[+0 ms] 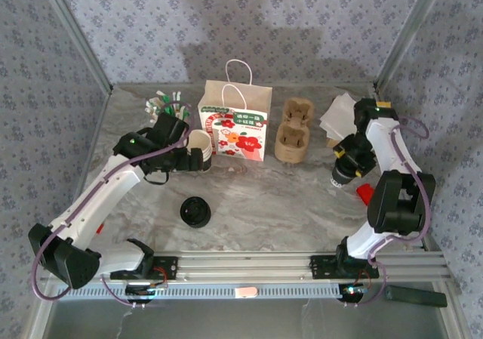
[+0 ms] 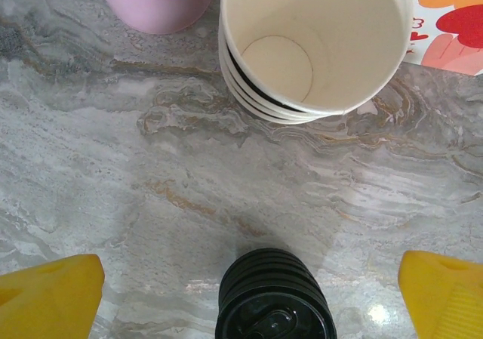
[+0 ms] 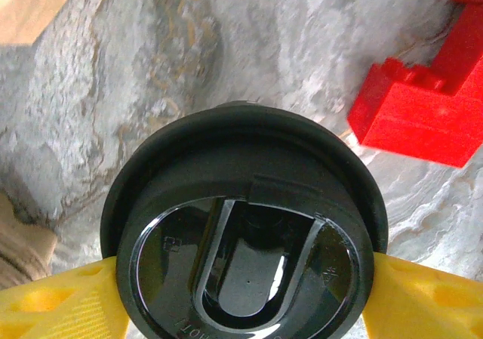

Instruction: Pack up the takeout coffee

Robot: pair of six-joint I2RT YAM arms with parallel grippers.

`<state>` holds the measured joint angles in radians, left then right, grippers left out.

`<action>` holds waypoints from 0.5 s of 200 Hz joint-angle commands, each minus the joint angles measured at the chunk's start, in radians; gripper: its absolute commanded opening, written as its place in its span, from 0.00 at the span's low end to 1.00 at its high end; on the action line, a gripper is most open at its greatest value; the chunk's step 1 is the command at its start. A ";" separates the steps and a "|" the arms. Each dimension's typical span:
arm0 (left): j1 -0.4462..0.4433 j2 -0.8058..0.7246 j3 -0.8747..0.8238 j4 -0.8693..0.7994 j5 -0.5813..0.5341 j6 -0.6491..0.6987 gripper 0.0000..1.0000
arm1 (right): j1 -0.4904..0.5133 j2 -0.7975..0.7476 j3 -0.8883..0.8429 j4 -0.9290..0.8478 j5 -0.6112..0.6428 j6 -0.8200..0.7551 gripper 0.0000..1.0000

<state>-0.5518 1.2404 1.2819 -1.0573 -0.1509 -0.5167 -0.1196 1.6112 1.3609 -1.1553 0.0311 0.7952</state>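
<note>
Where the right gripper (image 3: 245,305) is examined, its two yellow fingers (image 3: 60,301) are found pressed against opposite sides of the takeout coffee (image 3: 245,226), so that this one cup is gripped between them. One round black plastic lid, glossy, with a raised rim and a recessed sip tab, is presented flat to the wrist. The cup's long axis is directed away from the wrist toward the marble table (image 3: 151,75), with the lid end nearest the wrist. One red stepped block (image 3: 423,105) is noted beyond the right-hand finger, apart from the cup. Whether the cup base is resting on the table cannot be told.

The left gripper (image 2: 249,294) is held wide open, nothing being touched by its two yellow fingers (image 2: 49,297). Between them, one stack of ribbed black lids (image 2: 275,305) is recorded. Ahead of the fingertips, one nest of pale paper cups (image 2: 317,44) is seen mouth-on, at least three rims being counted. One pink rounded vessel (image 2: 155,3) is placed left of that nest, and one flower-printed paper bag (image 2: 453,22) to its right.
</note>
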 commanded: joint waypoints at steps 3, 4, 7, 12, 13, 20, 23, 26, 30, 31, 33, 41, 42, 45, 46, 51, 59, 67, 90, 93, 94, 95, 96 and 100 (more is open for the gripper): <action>-0.004 0.005 0.040 -0.015 0.008 -0.008 1.00 | -0.041 0.022 0.047 -0.039 0.036 -0.038 0.77; -0.005 0.006 0.041 -0.015 0.008 -0.008 1.00 | -0.042 0.022 0.048 -0.039 0.036 -0.039 0.77; -0.005 0.007 0.040 -0.015 0.009 -0.008 1.00 | -0.046 0.024 0.050 -0.039 0.038 -0.042 0.77; -0.005 0.008 0.042 -0.014 0.008 -0.008 1.00 | -0.053 0.027 0.056 -0.039 0.042 -0.047 0.77; -0.006 0.008 0.042 -0.015 0.008 -0.008 1.00 | -0.054 0.027 0.056 -0.040 0.042 -0.048 0.77; -0.006 0.009 0.042 -0.015 0.009 -0.008 1.00 | -0.062 0.032 0.063 -0.042 0.049 -0.052 0.77; -0.006 0.010 0.043 -0.014 0.010 -0.008 1.00 | -0.065 0.032 0.066 -0.041 0.052 -0.053 0.77; -0.007 0.011 0.042 -0.013 0.011 -0.008 1.00 | -0.068 0.036 0.068 -0.043 0.053 -0.054 0.77; -0.006 0.012 0.042 -0.013 0.011 -0.008 1.00 | -0.073 0.038 0.069 -0.041 0.055 -0.056 0.77; -0.006 0.013 0.042 -0.013 0.011 -0.008 1.00 | -0.075 0.038 0.070 -0.040 0.055 -0.056 0.77; -0.006 0.013 0.043 -0.013 0.010 -0.009 1.00 | -0.077 0.038 0.072 -0.039 0.055 -0.057 0.77; -0.006 0.015 0.042 -0.012 0.011 -0.008 1.00 | -0.084 0.043 0.076 -0.033 0.056 -0.058 0.77; -0.005 0.016 0.042 -0.012 0.011 -0.008 1.00 | -0.085 0.043 0.075 -0.031 0.055 -0.059 0.77; -0.006 0.016 0.042 -0.012 0.011 -0.008 1.00 | -0.086 0.044 0.077 -0.027 0.054 -0.059 0.77; -0.006 0.017 0.042 -0.012 0.012 -0.008 1.00 | -0.087 0.046 0.077 -0.026 0.053 -0.060 0.77; -0.005 0.019 0.042 -0.012 0.011 -0.008 1.00 | -0.090 0.051 0.080 -0.026 0.051 -0.062 0.77; -0.007 0.020 0.044 -0.012 0.013 -0.008 1.00 | -0.093 0.062 0.090 -0.027 0.051 -0.065 0.77; -0.008 0.022 0.044 -0.013 0.012 -0.008 1.00 | -0.094 0.074 0.099 -0.030 0.053 -0.071 0.77; -0.007 0.022 0.043 -0.015 0.010 -0.008 1.00 | -0.092 0.108 0.117 -0.033 0.055 -0.080 0.78; -0.008 0.022 0.044 -0.015 0.011 -0.007 1.00 | -0.092 0.111 0.118 -0.031 0.056 -0.082 0.78; -0.007 0.021 0.044 -0.015 0.010 -0.007 1.00 | -0.091 0.112 0.119 -0.031 0.055 -0.081 0.78; -0.007 0.022 0.044 -0.016 0.010 -0.007 1.00 | -0.091 0.113 0.120 -0.031 0.056 -0.081 0.78; -0.007 0.022 0.043 -0.016 0.011 -0.006 1.00 | -0.092 0.114 0.120 -0.031 0.055 -0.082 0.78; -0.008 0.022 0.046 -0.017 0.010 -0.006 1.00 | -0.091 0.118 0.122 -0.033 0.056 -0.085 0.79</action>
<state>-0.5518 1.2617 1.2850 -1.0576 -0.1455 -0.5167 -0.2073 1.6943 1.4494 -1.1584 0.0650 0.7376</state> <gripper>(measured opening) 0.997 0.781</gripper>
